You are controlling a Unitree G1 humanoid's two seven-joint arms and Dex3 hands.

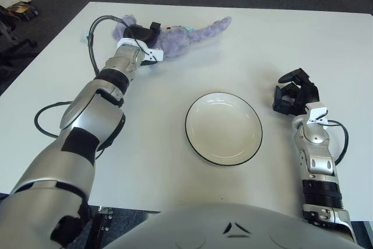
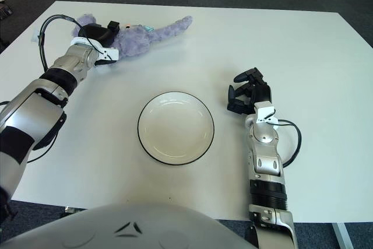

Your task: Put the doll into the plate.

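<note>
The purple doll [image 1: 183, 34] lies on the white tabletop [image 1: 245, 45] at the far side, to the left, with its long soft tail pointing to the right; the left hand [image 1: 141, 34] is reached out far and sits right on the doll's body, with its dark fingers around the fuzzy part, so it is grasping the doll; the doll is still down on the tabletop and not in the plate; the plate [image 1: 224, 128] is white with a thin dark rim, and it sits in the middle of the tabletop, well apart from the doll; the right hand [image 1: 295, 94] shows to the right of the plate, near it but not touching it; its black fingers are curled in and hold nothing.
</note>
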